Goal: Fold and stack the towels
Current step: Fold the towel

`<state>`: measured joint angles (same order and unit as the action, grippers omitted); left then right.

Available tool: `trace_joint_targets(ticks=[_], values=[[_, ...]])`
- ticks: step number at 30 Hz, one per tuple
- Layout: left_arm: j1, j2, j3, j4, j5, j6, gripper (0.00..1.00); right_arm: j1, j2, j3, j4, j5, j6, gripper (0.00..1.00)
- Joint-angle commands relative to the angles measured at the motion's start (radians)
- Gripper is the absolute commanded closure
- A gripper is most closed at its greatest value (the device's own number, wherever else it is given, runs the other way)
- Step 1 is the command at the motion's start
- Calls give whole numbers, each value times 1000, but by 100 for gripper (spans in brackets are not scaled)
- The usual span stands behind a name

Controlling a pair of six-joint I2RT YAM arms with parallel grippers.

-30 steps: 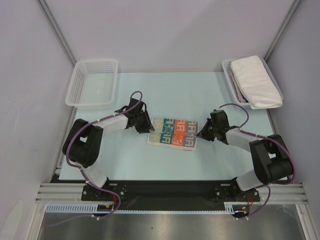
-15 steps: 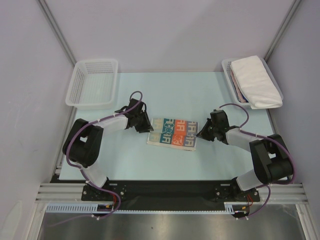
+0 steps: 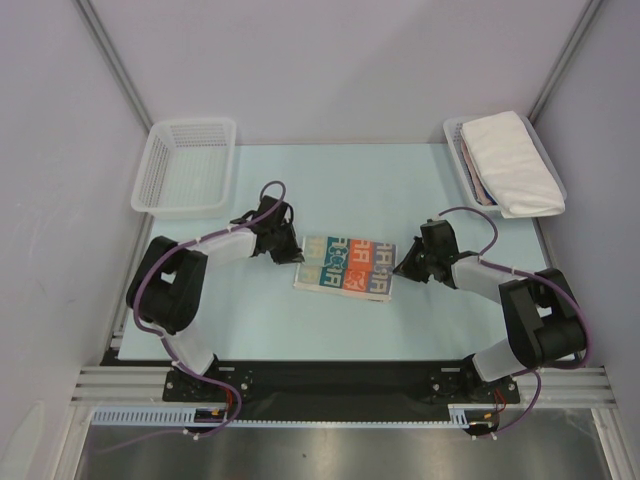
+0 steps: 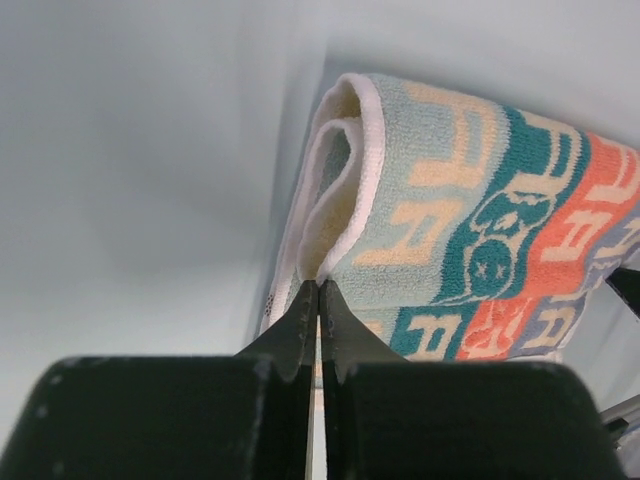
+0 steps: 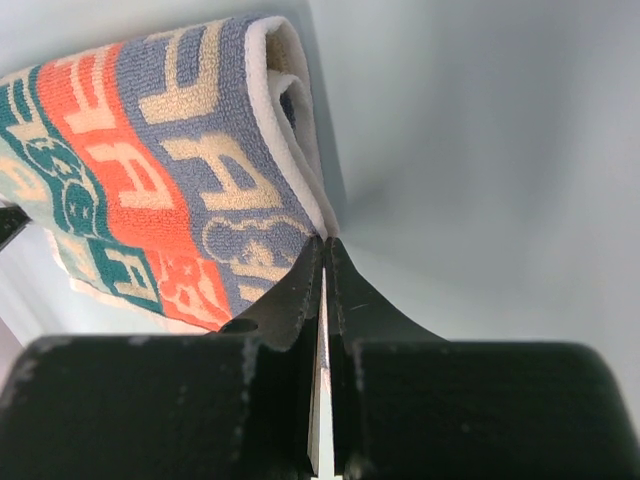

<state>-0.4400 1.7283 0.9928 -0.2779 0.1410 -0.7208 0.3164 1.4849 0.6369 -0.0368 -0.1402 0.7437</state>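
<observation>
A folded towel with colourful lettering (image 3: 345, 267) lies flat in the middle of the table. My left gripper (image 3: 297, 255) sits at its left end. In the left wrist view that gripper (image 4: 319, 285) is shut, its tips pinching the rolled white hem of the towel (image 4: 470, 220). At the towel's right end is my right gripper (image 3: 400, 268). The right wrist view shows this gripper (image 5: 325, 240) also shut, nipping the hem at the corner of the towel (image 5: 150, 160). A folded white towel (image 3: 510, 160) rests on top of a pinkish one (image 3: 478, 185) in the right basket.
A white mesh basket (image 3: 150, 200) with nothing in it stands at the back left. A second mesh basket (image 3: 452, 130) at the back right holds the stacked towels. Grey walls close in the table on three sides.
My left gripper has shut on the towel's left edge; its jaws stood apart a second ago. The right arm and the towel have not moved.
</observation>
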Motion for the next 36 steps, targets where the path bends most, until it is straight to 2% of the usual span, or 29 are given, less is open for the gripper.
trace_joint_targets(ticks=[1,14,23,36], values=[[4,1,64,-18,-14,33,100,-5,-34,46,-26,-2,-18,100],[4,-53,149,-126,-21,98,100,-5,-159,78,-135,7,-37,100],[6,-114,103,-142,5,119,100,42,-248,43,-183,13,-23,100],[7,-203,-22,-116,31,129,100,151,-288,-20,-199,54,26,100]])
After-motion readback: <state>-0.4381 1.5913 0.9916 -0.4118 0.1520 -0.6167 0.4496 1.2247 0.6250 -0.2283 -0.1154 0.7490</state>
